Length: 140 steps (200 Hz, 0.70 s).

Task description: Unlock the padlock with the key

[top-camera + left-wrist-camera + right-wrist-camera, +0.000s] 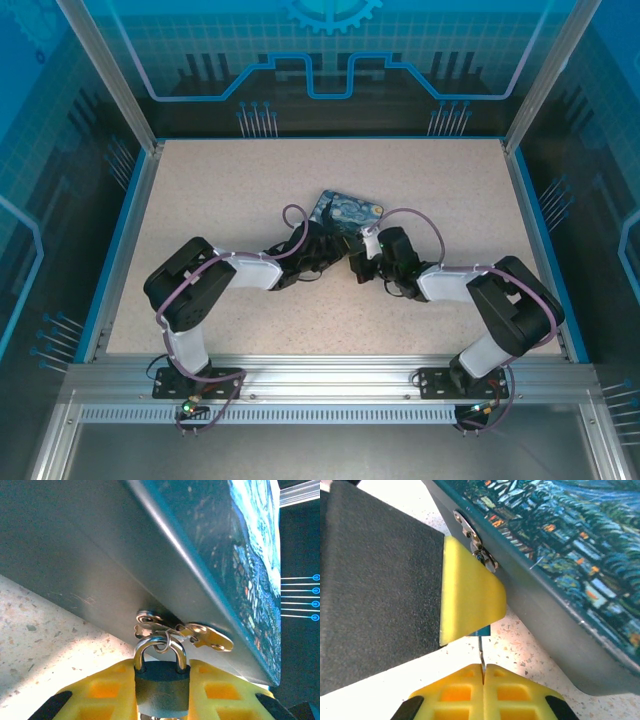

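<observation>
Left wrist view: the left gripper (162,676) has its yellow fingers narrowed onto the body of the padlock (161,692), one on each flat side. Its shackle (142,650) is threaded through the hasp (149,616) on the side wall of the painted tin (250,555). The hasp's riveted plates rest against that wall just above the lock. The tin lies near the middle of the table (220,200), both arms meeting at its near side.

From the right wrist, the right gripper (483,672) is pinched fully together on the key (481,656). Its thin blade stands up from between the pads toward the teal underside of the lock.

Both pieces look light, hard and smooth, so they would slip or twist easily in the pads. The lock hangs loosely on its shackle, so it probably needs a firm hold on the body for the keyway to stay put. The key looks thin enough to bend or rotate, so it is best gripped flat across its head with the blade in line with the keyway.
</observation>
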Motion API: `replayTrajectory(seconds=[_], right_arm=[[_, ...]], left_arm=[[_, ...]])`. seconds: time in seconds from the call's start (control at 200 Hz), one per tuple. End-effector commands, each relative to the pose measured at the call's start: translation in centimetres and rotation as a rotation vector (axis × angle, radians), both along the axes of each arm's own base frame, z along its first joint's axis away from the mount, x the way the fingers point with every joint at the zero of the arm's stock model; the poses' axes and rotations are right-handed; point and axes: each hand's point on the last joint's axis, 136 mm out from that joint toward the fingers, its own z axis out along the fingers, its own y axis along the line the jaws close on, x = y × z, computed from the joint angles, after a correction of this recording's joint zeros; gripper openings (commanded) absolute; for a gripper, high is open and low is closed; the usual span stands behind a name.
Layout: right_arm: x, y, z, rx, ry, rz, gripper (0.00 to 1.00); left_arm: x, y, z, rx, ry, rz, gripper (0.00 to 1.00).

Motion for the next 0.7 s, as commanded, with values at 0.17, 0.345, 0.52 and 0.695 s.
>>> replayTrajectory(seconds=[0.17,0.345,0.52,0.695], right_arm=[[0.4,1.0,3.3,0.132,-0.086,0.059,0.00],[0.4,0.4,3.6,0.138,-0.096,0.049,0.00],[0.6,0.1,4.1,0.134,-0.111,0.039,0.00],[0.9,-0.4,4.9,0.119,-0.134,0.029,0.00]], left_arm=[[-0.2,1.0,-1.9,0.056,0.046,0.027,0.18],[-0.3,1.1,-2.2,0.062,0.052,0.029,0.18],[-0.4,1.1,-2.5,0.071,0.059,0.024,0.17],[-0.5,1.2,-2.9,0.080,0.067,0.022,0.16]])
